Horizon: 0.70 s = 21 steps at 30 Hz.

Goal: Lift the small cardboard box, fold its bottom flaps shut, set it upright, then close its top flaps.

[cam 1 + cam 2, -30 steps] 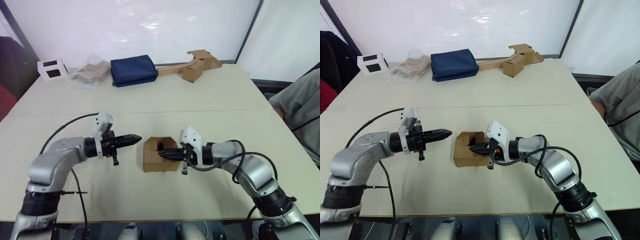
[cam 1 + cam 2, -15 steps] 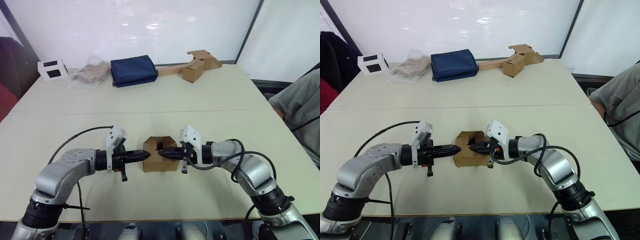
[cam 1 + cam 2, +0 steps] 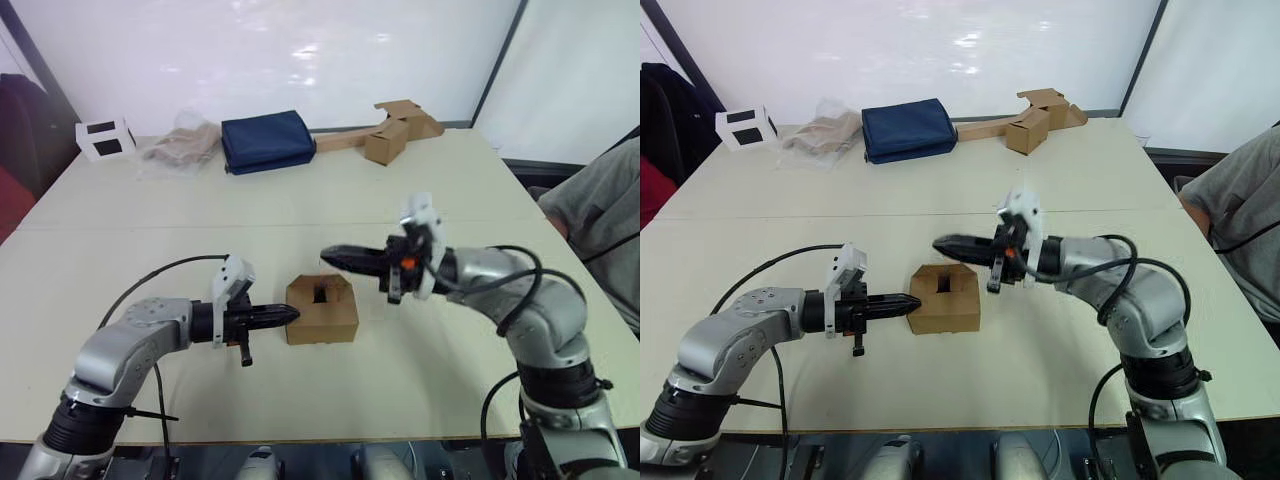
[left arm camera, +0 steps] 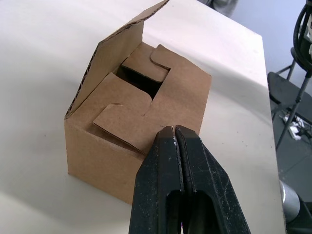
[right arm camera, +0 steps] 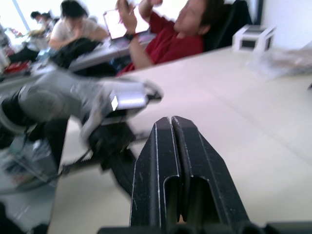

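Mid-counter I see the small cardboard box, top flaps partly open, free space around; left gripper clenched at its side, right gripper clenched above it.

- The small cardboard box is plain brown corrugated cardboard, unmarked, slightly wider than tall. It sits upright on the counter, near the front edge and roughly midway across.
- The top flaps face upward and are only partly closed: several are folded inward over the opening, overlapping loosely, with a dark gap left at the centre where the interior shows.
- One top flap on a side edge stands raised, tilted up and outward rather than lying flat.
- The bottom end rests against the counter, so its flaps are hidden.
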Each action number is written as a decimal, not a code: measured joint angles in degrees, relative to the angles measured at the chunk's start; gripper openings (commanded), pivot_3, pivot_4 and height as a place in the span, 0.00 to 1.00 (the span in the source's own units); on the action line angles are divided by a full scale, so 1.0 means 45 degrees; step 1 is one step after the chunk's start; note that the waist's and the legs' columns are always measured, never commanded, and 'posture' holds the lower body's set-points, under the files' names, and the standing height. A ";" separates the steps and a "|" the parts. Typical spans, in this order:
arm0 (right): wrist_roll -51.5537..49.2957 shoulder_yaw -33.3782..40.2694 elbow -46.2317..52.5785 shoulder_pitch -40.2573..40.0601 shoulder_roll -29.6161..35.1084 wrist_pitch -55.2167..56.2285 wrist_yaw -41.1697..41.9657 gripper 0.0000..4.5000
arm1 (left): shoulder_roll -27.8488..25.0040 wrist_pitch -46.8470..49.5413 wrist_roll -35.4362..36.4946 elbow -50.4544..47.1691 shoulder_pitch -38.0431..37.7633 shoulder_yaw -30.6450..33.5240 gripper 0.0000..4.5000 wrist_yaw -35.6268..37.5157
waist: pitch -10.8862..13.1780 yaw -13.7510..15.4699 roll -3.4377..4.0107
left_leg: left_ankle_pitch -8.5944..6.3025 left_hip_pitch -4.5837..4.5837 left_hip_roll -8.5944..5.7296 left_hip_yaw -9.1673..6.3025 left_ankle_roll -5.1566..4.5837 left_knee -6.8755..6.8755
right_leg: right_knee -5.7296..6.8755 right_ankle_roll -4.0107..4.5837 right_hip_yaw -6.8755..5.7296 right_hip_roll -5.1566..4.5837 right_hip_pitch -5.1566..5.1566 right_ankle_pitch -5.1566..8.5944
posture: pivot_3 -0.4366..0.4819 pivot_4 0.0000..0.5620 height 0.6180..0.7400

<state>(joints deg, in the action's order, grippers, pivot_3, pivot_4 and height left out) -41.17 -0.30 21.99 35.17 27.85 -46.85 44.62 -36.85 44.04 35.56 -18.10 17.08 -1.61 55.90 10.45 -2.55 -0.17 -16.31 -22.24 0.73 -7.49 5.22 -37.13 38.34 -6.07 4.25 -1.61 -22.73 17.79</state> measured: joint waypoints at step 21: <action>0.5237 -0.3912 -0.0981 -0.0738 0.0673 0.2243 0.0454 0.00 | 0.0272 0.0416 0.0905 0.0045 0.0191 0.0491 0.00 -0.0236 | 0.0000 0.0002 0.0000 | 0.0001 -0.0007 0.0000 -0.0001 0.0001 -0.0002 | 0.0001 0.0000 0.0000 -0.0003 -0.0007 0.0000 | 0.48 0.27 1.00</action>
<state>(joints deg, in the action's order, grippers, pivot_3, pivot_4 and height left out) -17.60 -17.90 17.58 31.84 30.88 -36.75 46.66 -35.62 45.91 39.63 -17.90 17.94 0.60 54.84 10.45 -2.54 -0.17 -16.31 -22.26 0.73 -7.50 5.23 -37.13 38.34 -6.07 4.25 -1.62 -22.77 17.79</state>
